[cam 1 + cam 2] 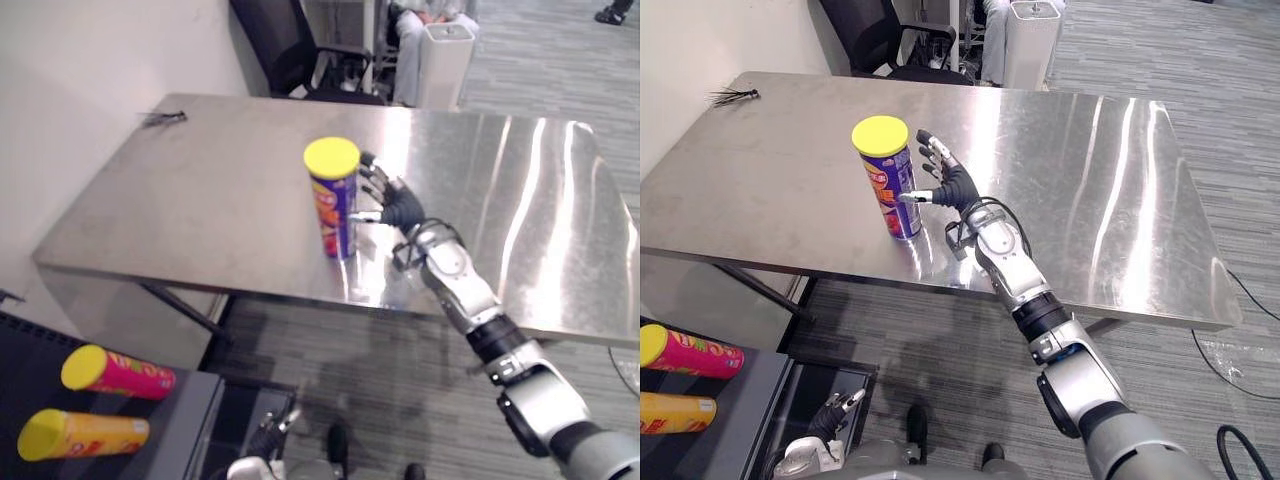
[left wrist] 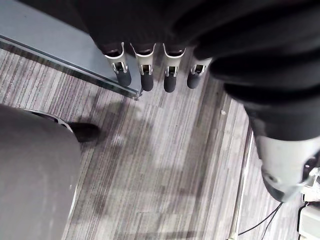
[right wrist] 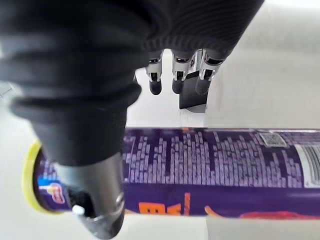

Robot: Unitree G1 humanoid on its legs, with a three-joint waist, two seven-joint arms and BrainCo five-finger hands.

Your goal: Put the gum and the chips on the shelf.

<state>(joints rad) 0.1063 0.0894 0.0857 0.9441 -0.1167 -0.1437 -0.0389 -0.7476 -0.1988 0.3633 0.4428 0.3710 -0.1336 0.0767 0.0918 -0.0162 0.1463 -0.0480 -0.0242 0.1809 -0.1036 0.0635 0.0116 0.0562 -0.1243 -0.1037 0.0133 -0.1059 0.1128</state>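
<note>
L hand low by my side over carpet, fingers straight, loose, holding nothing. Lower L: dark shelf w/ pink can and orange can lying on sides. R hand over steel table, fingers spread apart, not clamped; thumb tip at side of purple chips can, contact unclear. Can upright, yellow lid, near table's front edge. Far L corner: small dark item. Beyond: black chair, white bin.
</note>
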